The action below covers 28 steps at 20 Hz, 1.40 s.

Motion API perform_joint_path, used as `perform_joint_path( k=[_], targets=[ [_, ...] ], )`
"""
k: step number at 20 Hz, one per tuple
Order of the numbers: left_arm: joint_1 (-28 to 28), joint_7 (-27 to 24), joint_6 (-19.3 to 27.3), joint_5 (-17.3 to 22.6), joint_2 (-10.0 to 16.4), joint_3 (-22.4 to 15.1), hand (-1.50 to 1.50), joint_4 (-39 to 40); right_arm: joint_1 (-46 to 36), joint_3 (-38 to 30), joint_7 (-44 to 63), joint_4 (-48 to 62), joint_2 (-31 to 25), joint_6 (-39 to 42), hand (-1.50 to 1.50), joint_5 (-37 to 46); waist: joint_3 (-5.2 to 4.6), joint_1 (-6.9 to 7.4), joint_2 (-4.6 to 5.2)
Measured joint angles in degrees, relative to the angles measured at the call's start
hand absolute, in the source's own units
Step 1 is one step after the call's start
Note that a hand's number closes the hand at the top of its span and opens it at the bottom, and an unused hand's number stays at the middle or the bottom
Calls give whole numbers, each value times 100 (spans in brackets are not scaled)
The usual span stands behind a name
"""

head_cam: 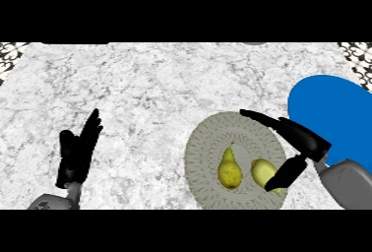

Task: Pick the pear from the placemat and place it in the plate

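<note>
Marble counter (145, 83) spreads under us, and on it the round woven placemat (209, 135) carries the pear (230, 170), its neck pointing away from us. A second yellow-green fruit (260, 167) lies just beside it on the right. Our right hand (306, 140) hovers over the mat's right side with fingers straight and spread and the thumb crossing that second fruit, gripping nothing. Our left hand (78, 152) rests open, fingers up, at the view's left. The blue plate (327, 106) sits just beside the mat, partly hidden by our right hand. We judge the main risk is closing on the wrong fruit, since the thumb is nearer to it than to the pear. A sideways nudge could also roll either one off the mat.
</note>
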Motion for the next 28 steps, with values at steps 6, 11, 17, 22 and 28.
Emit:
perform_joint_path(
  k=[6,11,17,22,28],
  targets=[
    [25,-125,-57,-101,-135,92,0,144,-309,262,660,100,239,717,-150,271,1,-19,1],
    [73,-79,-163,-243,-211,244,0,93,-249,192,814,280,631,1001,-150,735,4,-31,0],
    [191,-66,-310,-475,-378,365,0,-7,-330,-101,912,480,1120,1419,-150,1235,5,-37,0],
    [112,105,-403,-660,-539,509,0,-43,-173,-320,682,604,1397,1607,-150,1718,5,-43,0],
    [93,232,-538,-850,-697,674,0,-87,-87,-607,711,650,1751,1849,-150,2107,5,-45,-1]
  ],
)
